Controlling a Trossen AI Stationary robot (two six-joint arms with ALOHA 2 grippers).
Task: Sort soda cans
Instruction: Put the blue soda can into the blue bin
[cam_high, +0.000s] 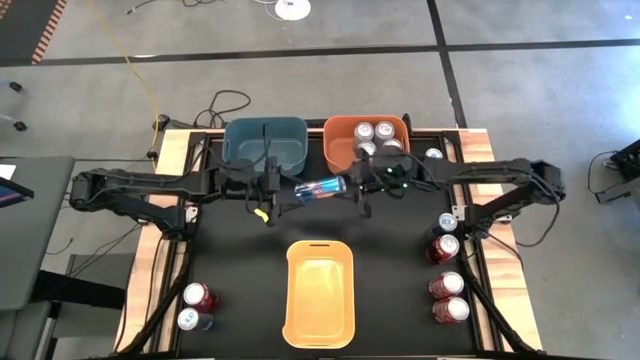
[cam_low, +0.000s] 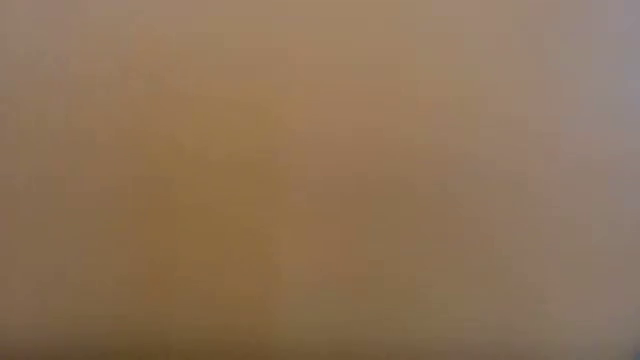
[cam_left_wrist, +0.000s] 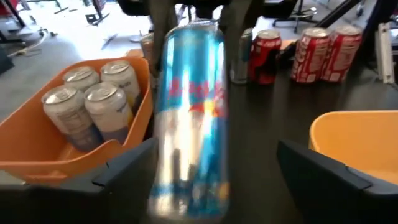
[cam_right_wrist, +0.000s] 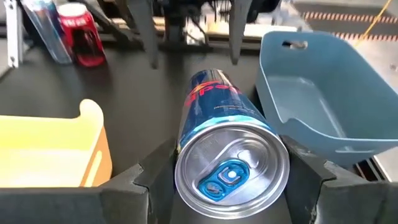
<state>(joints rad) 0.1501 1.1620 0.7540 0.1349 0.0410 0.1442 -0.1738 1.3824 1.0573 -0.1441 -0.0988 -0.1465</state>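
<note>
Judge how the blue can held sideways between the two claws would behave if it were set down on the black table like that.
The blue can lies on its side, so it would probably roll. Its glossy body looks slippery. The right claw grips its lid end; the left claw stands open, so it may tilt.

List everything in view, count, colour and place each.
held can: 1, blue, lying level in mid-air between the grippers
silver cans: 4, in the orange bin
red cans: 3, right table edge
red can: 1, front left corner
blue can: 1, beside that red can
blue can: 1, right edge, behind the red three
can: 1, colour unclear, right of the orange bin
blue bin: 1, back centre, empty
orange bin: 1, back, beside the blue bin
yellow bin: 1, front centre, empty
table: 1, black
left gripper: open around the held can
right gripper: shut on the held can
</note>
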